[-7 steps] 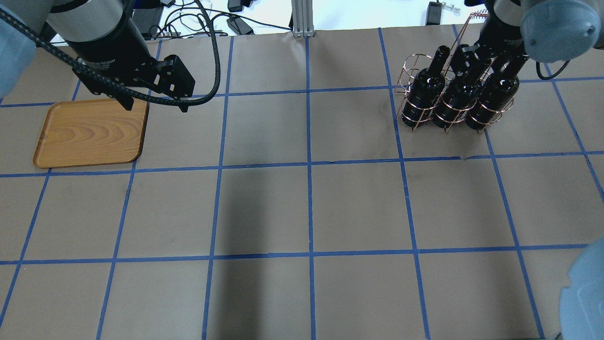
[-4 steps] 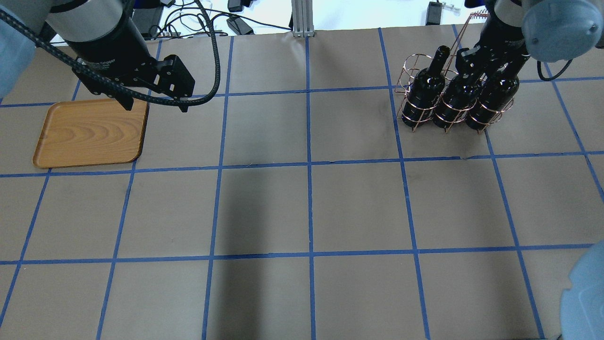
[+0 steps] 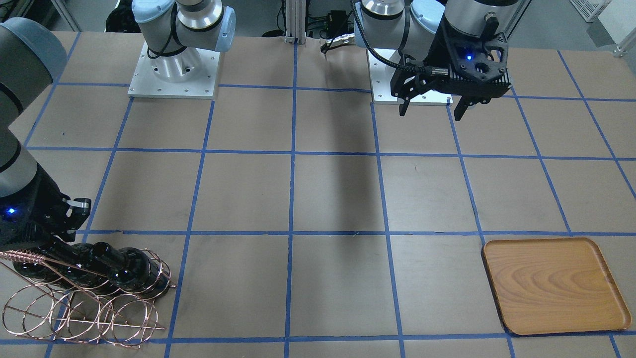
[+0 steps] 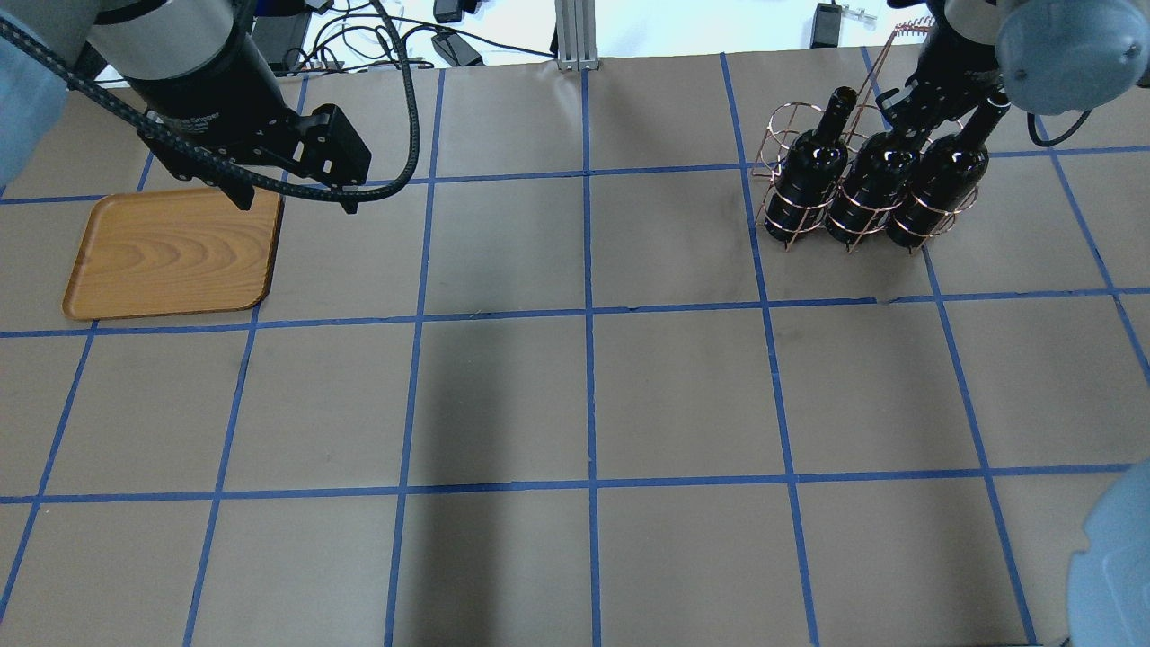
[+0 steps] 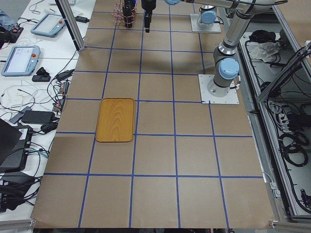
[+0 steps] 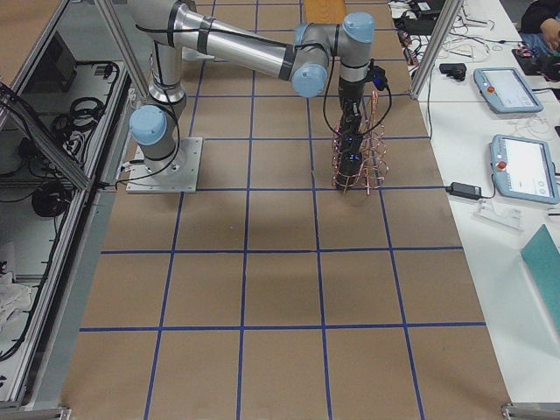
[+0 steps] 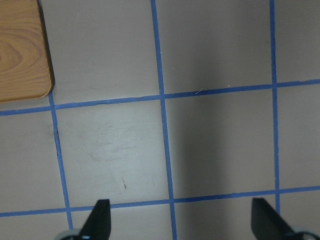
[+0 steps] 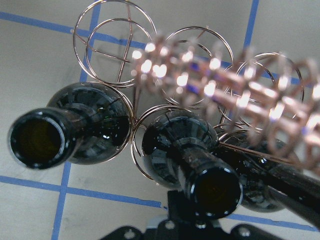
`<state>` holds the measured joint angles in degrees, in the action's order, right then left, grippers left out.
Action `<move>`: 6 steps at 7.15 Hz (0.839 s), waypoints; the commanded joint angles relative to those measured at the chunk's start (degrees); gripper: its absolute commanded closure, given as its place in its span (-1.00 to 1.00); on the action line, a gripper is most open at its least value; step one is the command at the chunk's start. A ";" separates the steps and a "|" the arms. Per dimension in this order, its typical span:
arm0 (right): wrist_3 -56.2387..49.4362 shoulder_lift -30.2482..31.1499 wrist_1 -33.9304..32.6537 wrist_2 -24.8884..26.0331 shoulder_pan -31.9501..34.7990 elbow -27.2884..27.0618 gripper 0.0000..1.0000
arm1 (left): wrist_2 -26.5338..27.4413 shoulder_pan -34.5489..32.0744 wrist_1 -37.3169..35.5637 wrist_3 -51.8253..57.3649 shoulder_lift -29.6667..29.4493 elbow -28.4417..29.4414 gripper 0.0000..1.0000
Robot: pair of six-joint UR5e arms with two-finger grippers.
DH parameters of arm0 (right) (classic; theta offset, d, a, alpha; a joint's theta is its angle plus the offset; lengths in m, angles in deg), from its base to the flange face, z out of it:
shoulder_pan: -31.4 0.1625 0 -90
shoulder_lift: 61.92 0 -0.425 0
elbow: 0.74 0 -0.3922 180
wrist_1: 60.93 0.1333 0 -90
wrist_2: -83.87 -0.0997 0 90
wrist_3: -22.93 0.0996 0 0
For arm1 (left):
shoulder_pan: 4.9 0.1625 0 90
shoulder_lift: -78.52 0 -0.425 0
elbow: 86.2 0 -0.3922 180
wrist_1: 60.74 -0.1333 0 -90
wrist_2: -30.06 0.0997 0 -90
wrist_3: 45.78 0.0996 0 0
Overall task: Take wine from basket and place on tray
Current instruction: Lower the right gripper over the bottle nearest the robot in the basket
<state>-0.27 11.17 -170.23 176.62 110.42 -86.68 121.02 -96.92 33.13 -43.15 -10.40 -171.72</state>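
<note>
Three black wine bottles stand in the copper wire basket (image 4: pixel 778 144) at the far right of the table. My right gripper (image 4: pixel 916 117) hangs over the basket and is closed beside the neck of the middle bottle (image 4: pixel 871 193). In the right wrist view that bottle's shoulder (image 8: pixel 175 145) lies just ahead of the gripper (image 8: pixel 185 207), under the blurred basket handle (image 8: pixel 210 80). The wooden tray (image 4: pixel 171 256) lies empty at the far left. My left gripper (image 4: pixel 296 202) hovers open beside the tray's near right corner and holds nothing.
Brown paper with a blue tape grid covers the table. Cables and power bricks (image 4: pixel 449 45) and an aluminium post (image 4: pixel 575 36) stand beyond the far edge. The basket has several unfilled loops (image 3: pixel 79 313) on its far side. Both arm bases (image 3: pixel 174 69) sit at the robot's edge.
My right gripper's fingers have drawn shut beside the middle bottle's neck, and the right-hand bottle's neck now shows. The bottles and basket stay in place. The left arm has not moved.
</note>
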 commanded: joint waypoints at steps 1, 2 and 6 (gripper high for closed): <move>0.52 0.03 -0.73 -0.20 0.00 0.16 -0.69 | 0.01 0.00 0.00 0.00 0.06 0.00 -1.00; 0.09 0.03 -2.74 -0.20 0.00 0.16 -0.70 | 0.01 0.00 0.00 0.00 0.15 0.00 -1.00; -0.01 -0.50 -6.37 -0.29 0.00 0.42 -0.58 | 0.01 0.00 0.09 0.00 0.15 0.00 -1.00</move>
<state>-0.44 10.82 -176.04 176.40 110.42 -86.29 121.03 -96.92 33.18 -43.15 -10.26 -171.72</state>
